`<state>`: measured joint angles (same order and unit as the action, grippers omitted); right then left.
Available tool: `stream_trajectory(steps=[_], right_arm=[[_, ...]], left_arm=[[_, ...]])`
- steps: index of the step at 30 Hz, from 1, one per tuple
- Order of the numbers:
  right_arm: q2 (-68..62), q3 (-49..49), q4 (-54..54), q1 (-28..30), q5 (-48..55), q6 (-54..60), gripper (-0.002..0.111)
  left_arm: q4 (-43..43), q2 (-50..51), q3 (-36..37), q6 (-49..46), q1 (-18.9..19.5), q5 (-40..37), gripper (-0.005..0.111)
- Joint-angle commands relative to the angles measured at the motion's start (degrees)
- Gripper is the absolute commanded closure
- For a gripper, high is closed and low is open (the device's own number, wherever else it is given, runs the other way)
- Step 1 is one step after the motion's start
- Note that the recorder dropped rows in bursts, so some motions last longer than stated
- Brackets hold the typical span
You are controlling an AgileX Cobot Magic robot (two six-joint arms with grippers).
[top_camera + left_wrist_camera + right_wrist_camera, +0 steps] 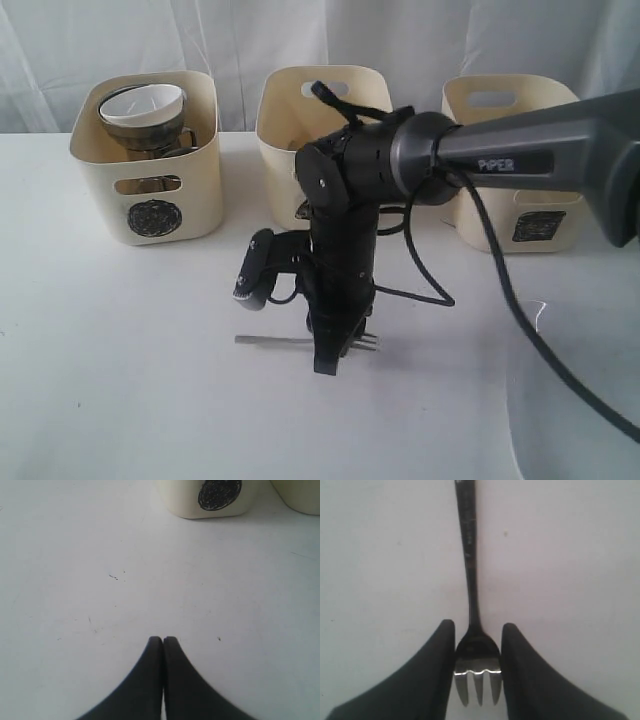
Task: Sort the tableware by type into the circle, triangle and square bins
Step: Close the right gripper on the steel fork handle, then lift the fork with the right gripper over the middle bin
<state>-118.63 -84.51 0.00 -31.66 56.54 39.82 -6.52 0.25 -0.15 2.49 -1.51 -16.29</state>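
Your right gripper [478,627] is clamping the fork [468,555] by its head, handle toward 9 o'clock; light, stiff, slippery steel, likely needing a firm squeeze

A white tabletop [120,380] is seen, faintly scuffed; three cream bins are set in a row along its back: the circle bin [150,190] at the left, the middle bin [285,130] beside it, the square bin [540,228] at the right; a steel fork [275,341] is laid flat in front of the middle bin, tines pointing right.
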Motion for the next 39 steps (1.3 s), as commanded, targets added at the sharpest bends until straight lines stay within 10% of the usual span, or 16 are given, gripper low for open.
stream_trajectory(steps=[1,10,26,39], right_arm=[[4.4,0.0,0.6,0.3,-0.8,-1.1,0.108],[9.9,0.0,1.7,0.3,-6.2,-3.0,0.108],[12.0,0.0,0.9,6.2,-52.5,-27.7,0.108],[-0.4,0.0,0.9,12.9,-80.0,-26.8,0.108]], left_arm=[[-0.2,-0.2,0.1,0.1,-0.4,0.0,0.107],[-0.2,-0.2,0.1,0.1,-0.4,0.0,0.107],[-0.2,-0.2,0.1,0.1,-0.4,0.0,0.107],[-0.2,-0.2,0.1,0.1,-0.4,0.0,0.107]])
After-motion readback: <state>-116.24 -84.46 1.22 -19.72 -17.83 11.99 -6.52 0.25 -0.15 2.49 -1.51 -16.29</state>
